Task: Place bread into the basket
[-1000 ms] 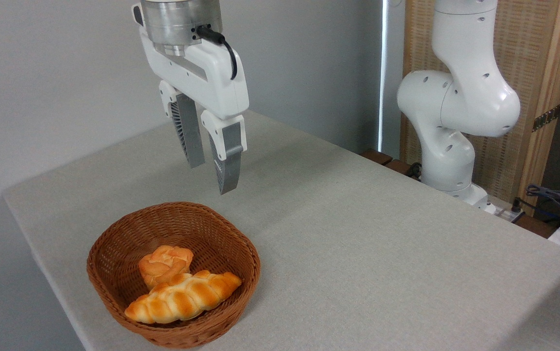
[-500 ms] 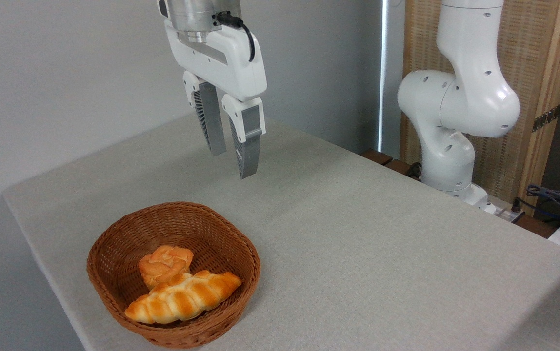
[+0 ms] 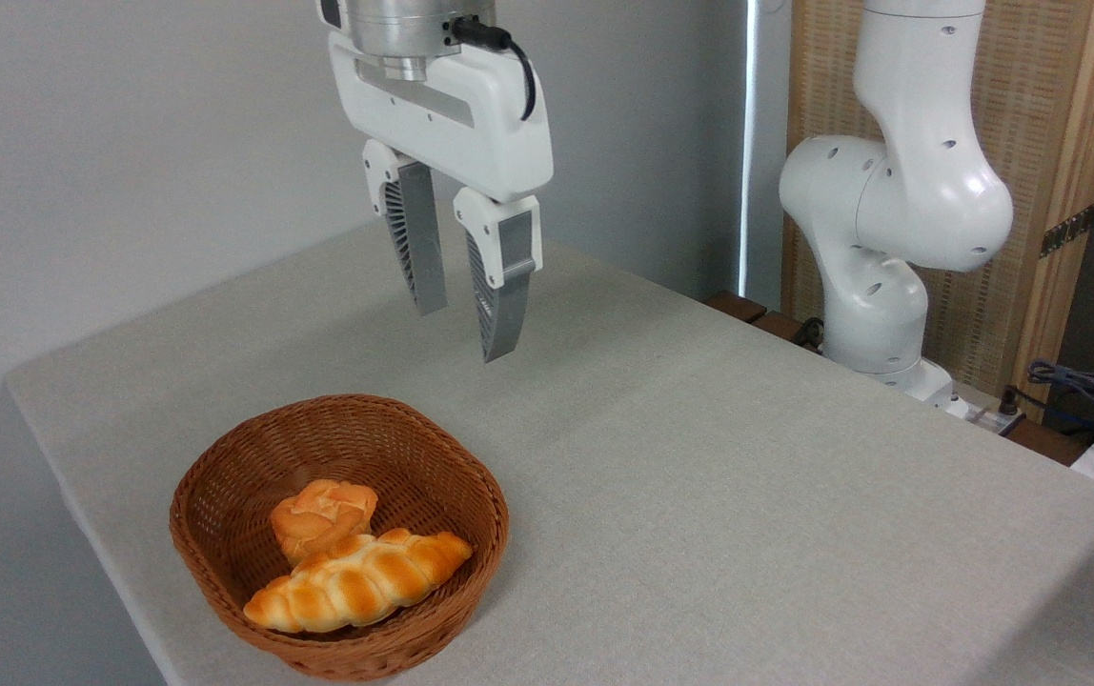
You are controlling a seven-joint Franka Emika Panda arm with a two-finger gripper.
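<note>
The long braided golden bread (image 3: 356,583) lies inside the brown wicker basket (image 3: 471,486), along its front side, one end resting against the rim. My gripper (image 3: 464,332) hangs in the air well above the table, up and to the right of the basket. Its two grey fingers are apart and hold nothing, so it is open.
A small round puffy bun (image 3: 323,515) sits in the basket just behind the loaf. The arm's white base (image 3: 876,286) stands at the table's far right edge. Cables (image 3: 1081,391) lie off the table at the right. The basket stands near the table's front left edge.
My gripper has moved to the right, away from above the basket, rising first and then dipping slightly. The bread, bun and basket have stayed still.
</note>
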